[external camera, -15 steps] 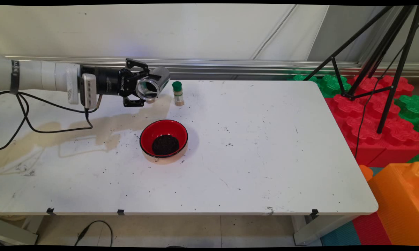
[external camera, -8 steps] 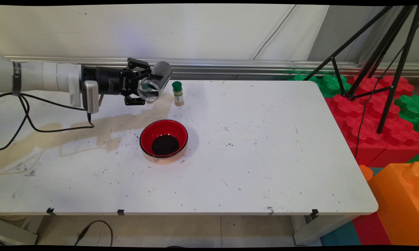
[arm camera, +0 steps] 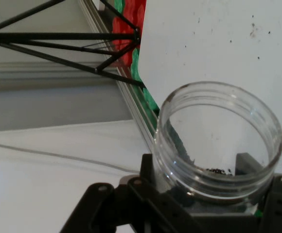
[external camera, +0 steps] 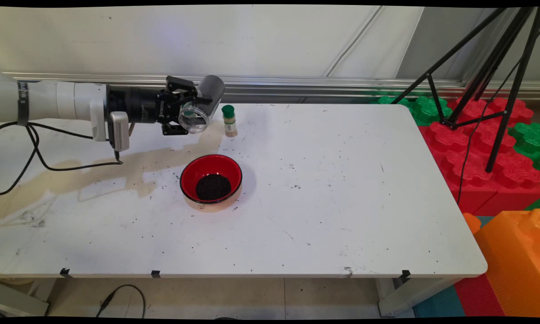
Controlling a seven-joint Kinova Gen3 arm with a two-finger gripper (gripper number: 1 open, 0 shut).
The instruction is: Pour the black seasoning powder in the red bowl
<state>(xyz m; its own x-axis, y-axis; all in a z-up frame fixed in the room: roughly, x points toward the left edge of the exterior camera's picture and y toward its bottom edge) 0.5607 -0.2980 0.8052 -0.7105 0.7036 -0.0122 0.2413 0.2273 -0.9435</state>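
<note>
White table [external camera: 341,216] under a pale wall: the gripper [external camera: 189,111] pinches a nearly empty clear jar [external camera: 198,110], tipped sideways above the table's far left. At five o'clock sits a red bowl [external camera: 211,177]; at three, a green-capped bottle [external camera: 229,120]. Clinging grains could spill outside the bowl.

A white table [external camera: 341,216] is filling the middle of the frame, speckled with dark crumbs. A red bowl [external camera: 211,178] with a dark heap inside is sitting left of centre. A small green-capped bottle [external camera: 229,120] is standing upright near the table's far edge, above the bowl.
</note>
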